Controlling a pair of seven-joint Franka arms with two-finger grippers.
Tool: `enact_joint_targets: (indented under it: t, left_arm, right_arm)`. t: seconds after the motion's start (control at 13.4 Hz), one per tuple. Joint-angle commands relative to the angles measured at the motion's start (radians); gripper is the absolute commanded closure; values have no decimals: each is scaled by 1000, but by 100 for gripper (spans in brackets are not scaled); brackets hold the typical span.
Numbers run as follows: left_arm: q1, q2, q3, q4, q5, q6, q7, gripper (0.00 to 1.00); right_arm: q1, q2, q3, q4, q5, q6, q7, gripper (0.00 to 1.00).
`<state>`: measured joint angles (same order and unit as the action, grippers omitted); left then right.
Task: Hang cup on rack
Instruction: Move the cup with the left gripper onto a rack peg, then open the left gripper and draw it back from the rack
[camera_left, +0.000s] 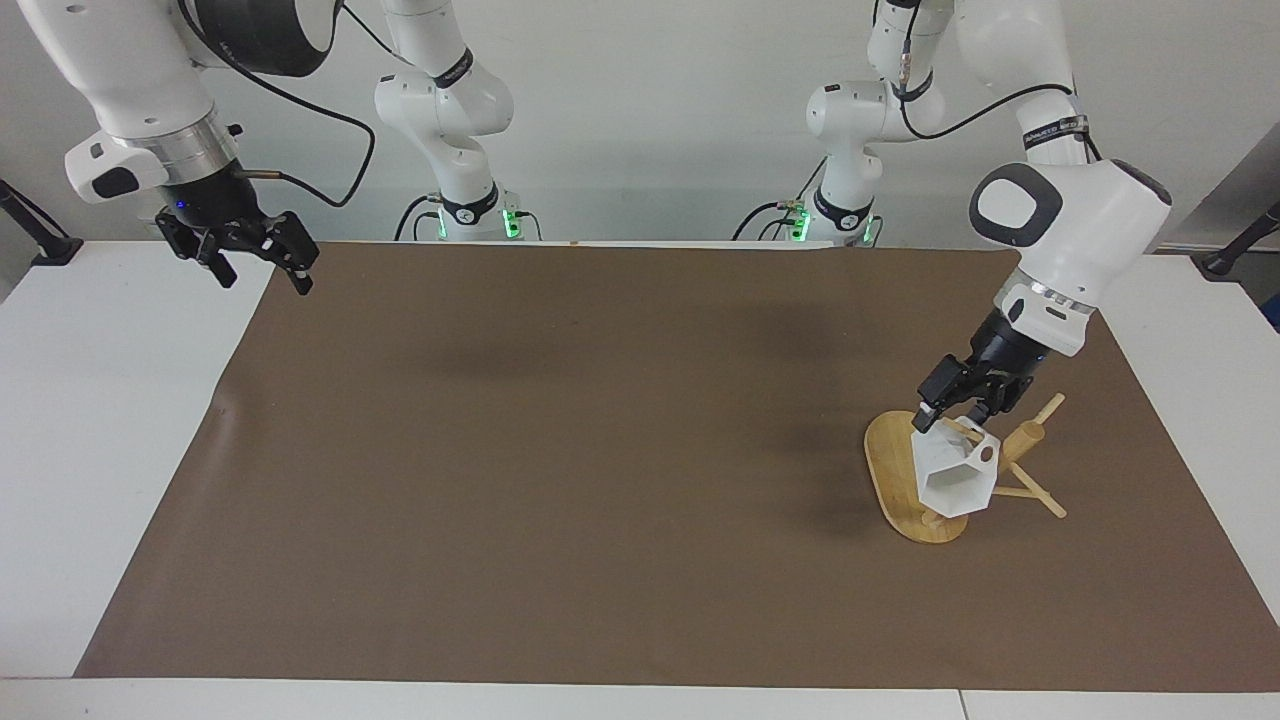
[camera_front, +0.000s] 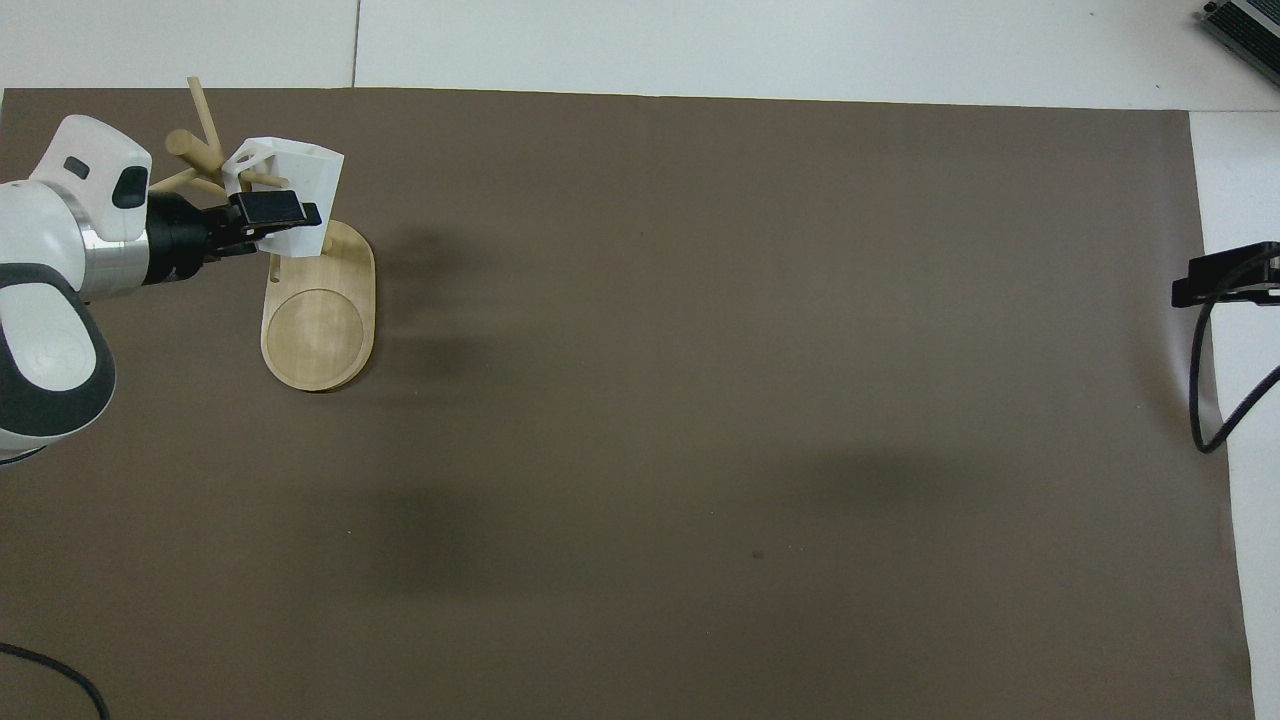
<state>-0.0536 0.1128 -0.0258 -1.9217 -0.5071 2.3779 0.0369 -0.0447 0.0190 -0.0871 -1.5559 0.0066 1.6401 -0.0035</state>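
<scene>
Two fingers of the left gripper (camera_left: 955, 412) look parted just above the cup (camera_left: 955, 470), one tip close against its upper end; I cannot tell whether that tip touches it. The gripper comes in low and slanted from the left arm's end of the table, probably so that it can reach the cup without catching the pegs around it. The cup sits tipped on its side against the rack (camera_left: 893, 470), its blocky handle turned toward the thick post (camera_left: 1030, 437) with a thin peg (camera_left: 962, 427) running through it, so the peg seems to carry it rather than the gripper. It hangs over the end of the oval base where the post rises. The rack stands on the brown mat (camera_left: 600, 450), near the mat's edge at the left arm's end. The hanging looks done; a clean pull-away matters next, since a snag could drag the cup off. The right gripper (camera_left: 240, 255) waits with fingers apart above the mat's edge at the right arm's end.
</scene>
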Motion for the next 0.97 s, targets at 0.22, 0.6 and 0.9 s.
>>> enact_joint_targets:
  t: [0.22, 0.6, 0.9]
  left_arm:
    - [-5, -71, -11, 58, 295, -198, 3, 0]
    - [-17, -183, -29, 64, 453, -432, 0, 0]
    - [-18, -203, -32, 177, 472, -642, -3, 0]
  right_arm:
    - [-1, -19, 3, -10, -2, -14, -4, 0]
    - [-1, -19, 3, -10, 0, -16, -4, 0]
    - [-1, -19, 3, -10, -2, -16, -4, 0]
